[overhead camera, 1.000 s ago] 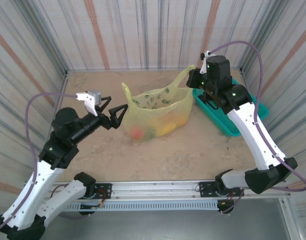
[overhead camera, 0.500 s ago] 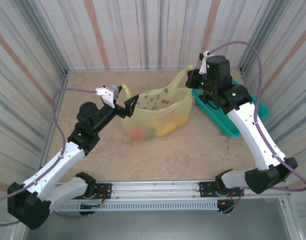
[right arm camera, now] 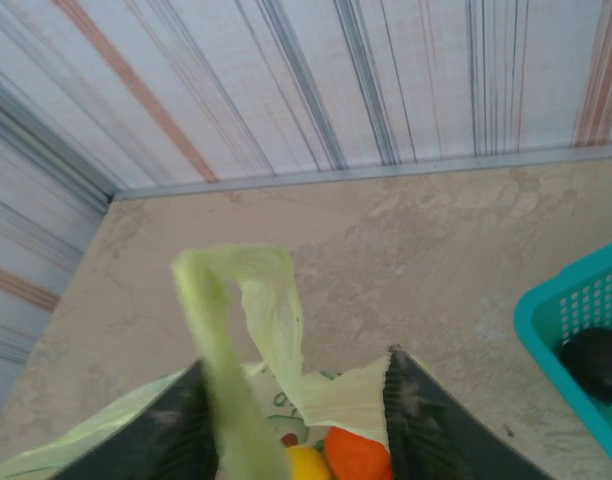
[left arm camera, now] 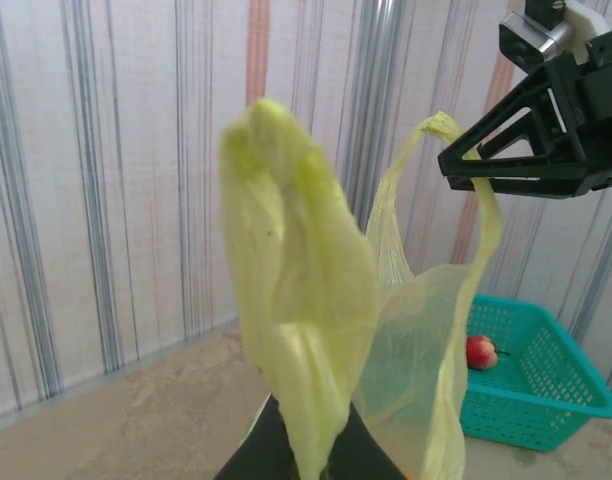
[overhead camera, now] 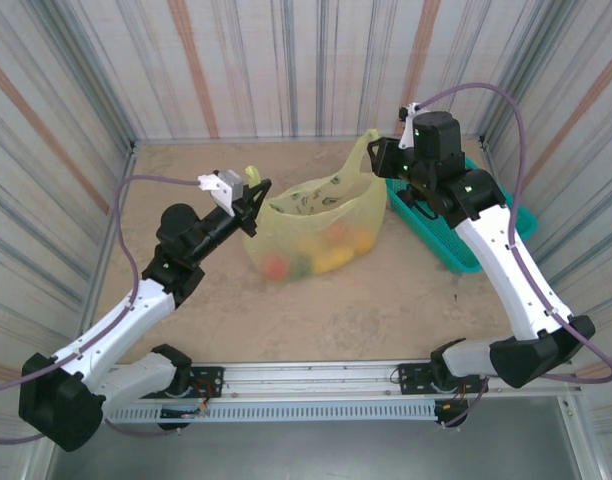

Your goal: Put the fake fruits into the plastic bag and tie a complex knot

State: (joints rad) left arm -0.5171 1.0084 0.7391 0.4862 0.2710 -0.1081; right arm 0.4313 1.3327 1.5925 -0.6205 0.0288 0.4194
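Observation:
The plastic bag, pale yellow-green and see-through, stands on the table's middle with the fake fruits inside: red, green, yellow and orange. My left gripper is shut on the bag's left handle, pinched low between its fingers. My right gripper is open at the right handle. In the right wrist view that handle loop hangs loose between the spread jaws of my right gripper, above an orange fruit and a yellow one.
A teal mesh basket sits right of the bag against the right wall; it holds a red fruit and a dark one. Striped walls close in the back and both sides.
My left arm swung in from the left and shut on the bag's left handle. My right gripper went from shut on the right handle to open, and the bag settled slightly.

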